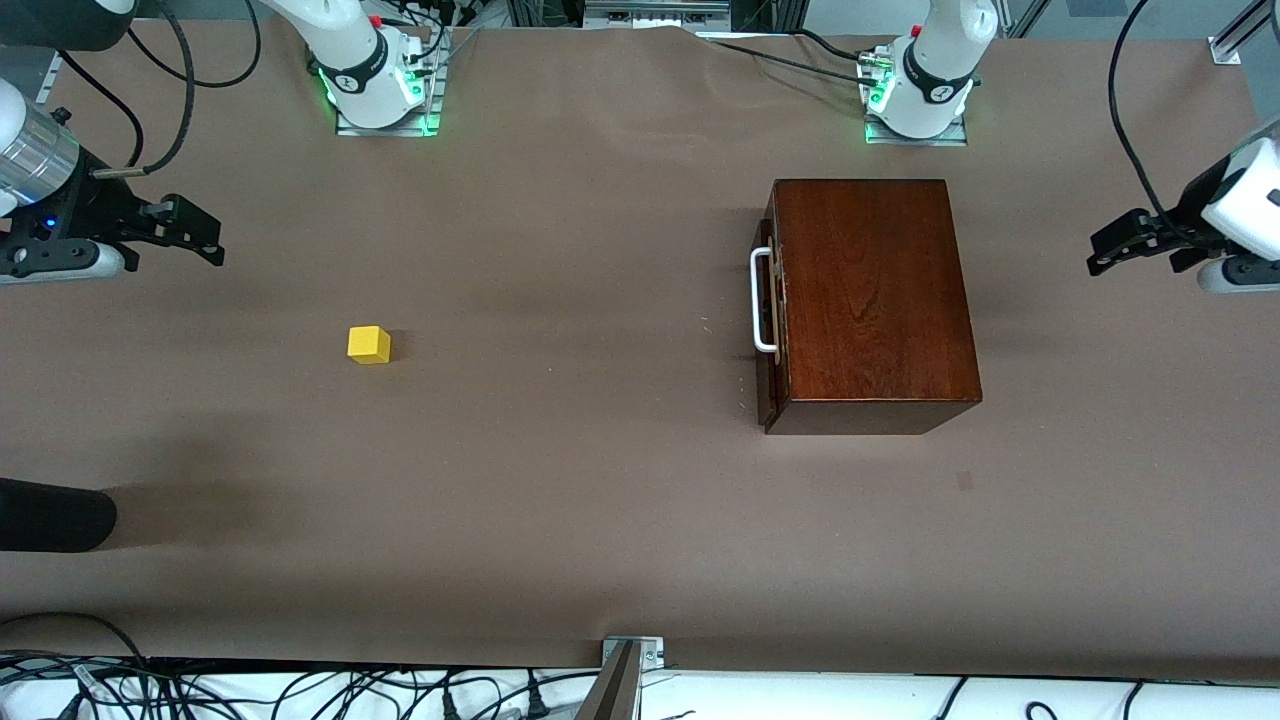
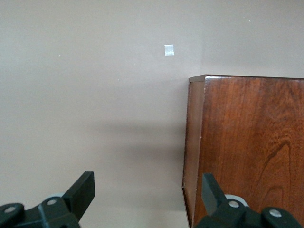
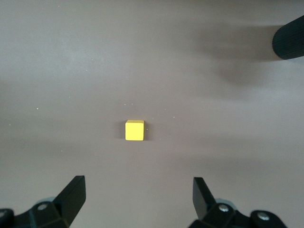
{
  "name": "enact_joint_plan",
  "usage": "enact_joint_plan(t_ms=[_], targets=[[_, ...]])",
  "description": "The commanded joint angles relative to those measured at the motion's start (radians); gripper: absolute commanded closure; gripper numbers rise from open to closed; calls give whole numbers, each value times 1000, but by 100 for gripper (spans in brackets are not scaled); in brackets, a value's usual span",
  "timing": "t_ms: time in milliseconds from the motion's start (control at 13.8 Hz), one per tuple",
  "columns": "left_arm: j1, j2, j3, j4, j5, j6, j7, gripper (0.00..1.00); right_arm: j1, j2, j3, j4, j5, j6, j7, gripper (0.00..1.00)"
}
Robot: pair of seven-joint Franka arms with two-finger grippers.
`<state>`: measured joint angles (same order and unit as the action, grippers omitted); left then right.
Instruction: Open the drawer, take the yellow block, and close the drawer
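The dark reddish-brown wooden box [image 1: 870, 300] stands toward the left arm's end of the table. Its drawer is shut, with the white bar handle [image 1: 762, 300] facing the table's middle. The yellow block [image 1: 369, 344] sits on the bare table toward the right arm's end, outside the drawer. My right gripper [image 1: 205, 240] is open and empty, up in the air at that end, and the block [image 3: 134, 130] shows ahead of its fingers in the right wrist view. My left gripper [image 1: 1098, 255] is open and empty beside the box [image 2: 247, 142], on the side away from the handle.
A black rounded object [image 1: 55, 515] stands on the table at the right arm's end; it also shows in the right wrist view [image 3: 289, 40]. A small tape mark [image 1: 964, 481] lies on the table nearer the front camera than the box. Cables run along the near edge.
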<state>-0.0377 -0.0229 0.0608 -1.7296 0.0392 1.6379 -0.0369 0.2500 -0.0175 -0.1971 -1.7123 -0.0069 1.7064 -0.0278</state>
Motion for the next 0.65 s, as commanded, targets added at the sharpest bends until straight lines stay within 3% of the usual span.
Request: enact_joint_plan(t_ms=[0, 578], targets=[[21, 1, -36, 13, 13, -10, -21, 0, -3, 8, 5, 23, -2, -7, -15, 0], [45, -3, -88, 21, -53, -6, -52, 0, 0, 7, 7, 23, -1, -5, -15, 0]])
